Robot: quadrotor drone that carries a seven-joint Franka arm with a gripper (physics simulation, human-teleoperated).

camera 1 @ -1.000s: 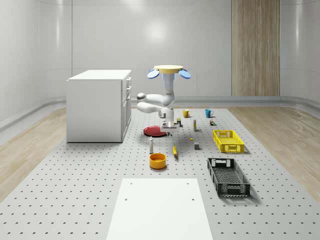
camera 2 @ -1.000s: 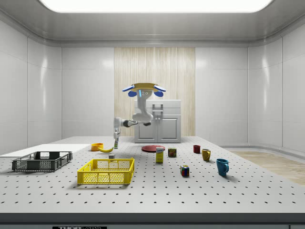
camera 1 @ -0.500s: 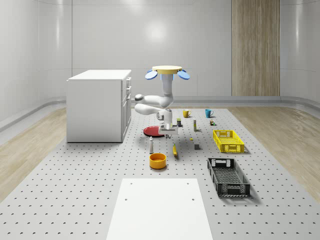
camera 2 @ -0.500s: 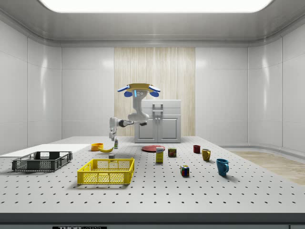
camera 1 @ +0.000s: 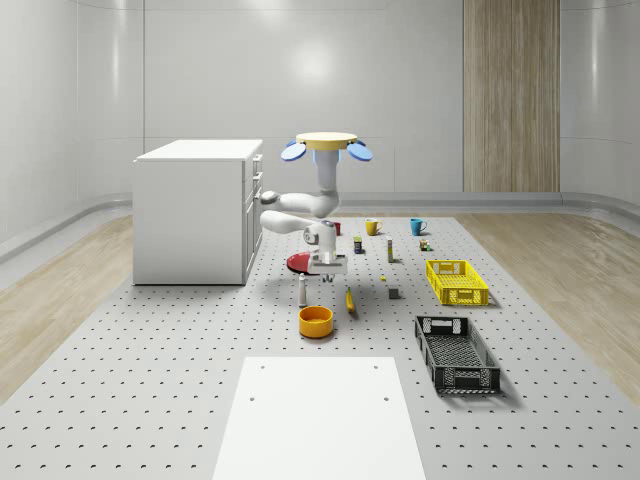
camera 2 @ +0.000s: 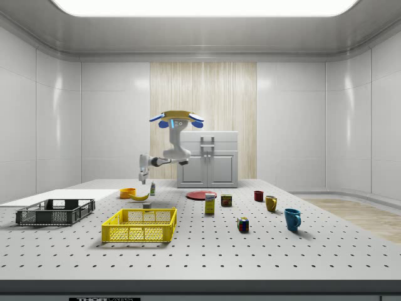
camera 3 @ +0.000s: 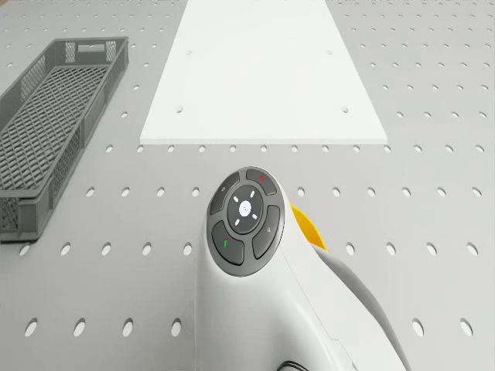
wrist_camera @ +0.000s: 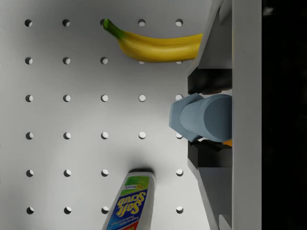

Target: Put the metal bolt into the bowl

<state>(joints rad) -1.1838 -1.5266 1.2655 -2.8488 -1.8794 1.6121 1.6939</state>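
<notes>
Bolt [wrist_camera: 200, 117] sits clamped crosswise in the gripper [wrist_camera: 211, 118], one dark finger pad [wrist_camera: 209, 81] on each side of it, so it is in the air over the table and not yet in the bowl [camera 1: 315, 320]. It looks blue-grey and dull, with a faceted hex head and a smooth round shank; a short, hard piece that should drop cleanly once freed. Over the last second the drone [camera 1: 325, 146] and arm have slid towards the whole-scene view's left, and the gripper [camera 1: 326, 266] has come nearer to the camera and a little lower. That carries the bolt off from the area above the red plate [camera 1: 298, 262] and closer to the bowl, so I judge this as the carry, more than half done. The gripper now hangs beside the bottle [camera 1: 302, 290], with the banana [wrist_camera: 153, 44] lying on the table to its other side. The bowl is still nearer the camera than the gripper, perhaps slightly left of it; the angle makes that hard to fix. The drone hovers well above the table, far of the bowl.
</notes>
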